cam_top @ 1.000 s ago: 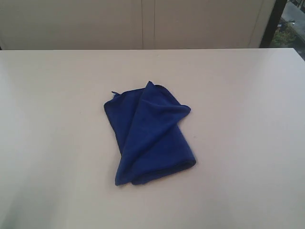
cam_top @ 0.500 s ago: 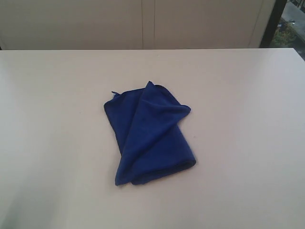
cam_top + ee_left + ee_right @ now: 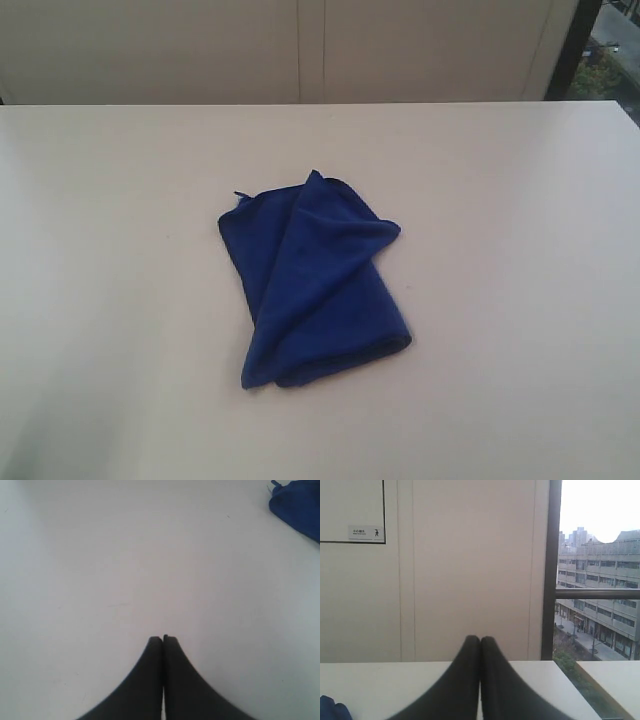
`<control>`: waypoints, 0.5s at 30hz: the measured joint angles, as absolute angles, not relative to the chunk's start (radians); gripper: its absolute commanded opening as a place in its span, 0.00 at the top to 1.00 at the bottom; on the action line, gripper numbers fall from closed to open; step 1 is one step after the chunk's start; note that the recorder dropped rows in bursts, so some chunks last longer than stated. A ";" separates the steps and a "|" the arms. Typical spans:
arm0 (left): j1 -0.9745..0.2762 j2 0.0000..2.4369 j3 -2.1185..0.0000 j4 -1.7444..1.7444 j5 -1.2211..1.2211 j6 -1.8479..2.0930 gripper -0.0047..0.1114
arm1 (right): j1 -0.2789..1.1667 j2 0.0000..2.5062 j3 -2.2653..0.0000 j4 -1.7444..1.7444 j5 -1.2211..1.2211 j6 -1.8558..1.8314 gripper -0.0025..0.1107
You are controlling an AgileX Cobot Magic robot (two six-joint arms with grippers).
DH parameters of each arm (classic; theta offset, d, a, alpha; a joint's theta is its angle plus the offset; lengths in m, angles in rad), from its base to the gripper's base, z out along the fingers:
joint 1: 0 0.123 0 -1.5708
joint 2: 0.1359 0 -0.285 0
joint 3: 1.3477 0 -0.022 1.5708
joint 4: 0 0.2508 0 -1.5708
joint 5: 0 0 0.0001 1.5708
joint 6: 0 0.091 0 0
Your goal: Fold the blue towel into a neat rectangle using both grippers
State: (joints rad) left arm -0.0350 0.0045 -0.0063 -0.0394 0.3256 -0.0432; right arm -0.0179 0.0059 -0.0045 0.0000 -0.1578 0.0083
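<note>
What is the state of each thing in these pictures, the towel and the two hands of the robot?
blue towel: lies on the table, loosely folded with uneven edges, not a neat rectangle, touched by no hand.
left hand: shut, empty, over bare table, apart from the towel.
right hand: shut, empty, pointing at the wall, apart from the towel.
</note>
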 measured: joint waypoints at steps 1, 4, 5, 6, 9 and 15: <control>-0.035 0.004 -0.006 -0.039 0.326 -0.043 0.96 | -0.018 0.006 -0.005 0.000 -0.148 0.008 0.98; -0.035 0.004 -0.006 -0.039 0.326 -0.043 0.96 | -0.018 0.006 -0.005 0.000 -0.123 0.008 0.98; -0.035 0.004 -0.006 -0.039 0.326 -0.043 0.96 | -0.018 0.006 -0.005 0.000 -0.119 0.008 0.98; -0.035 0.004 -0.006 -0.039 0.326 -0.043 0.96 | -0.018 0.006 -0.005 0.000 -0.113 0.008 0.98; -0.035 0.004 -0.006 -0.039 0.326 -0.043 0.96 | -0.018 0.006 -0.026 0.000 -0.048 0.008 0.98; -0.035 0.004 -0.006 -0.039 0.326 -0.043 0.96 | -0.018 0.060 -0.210 0.000 0.160 0.008 0.98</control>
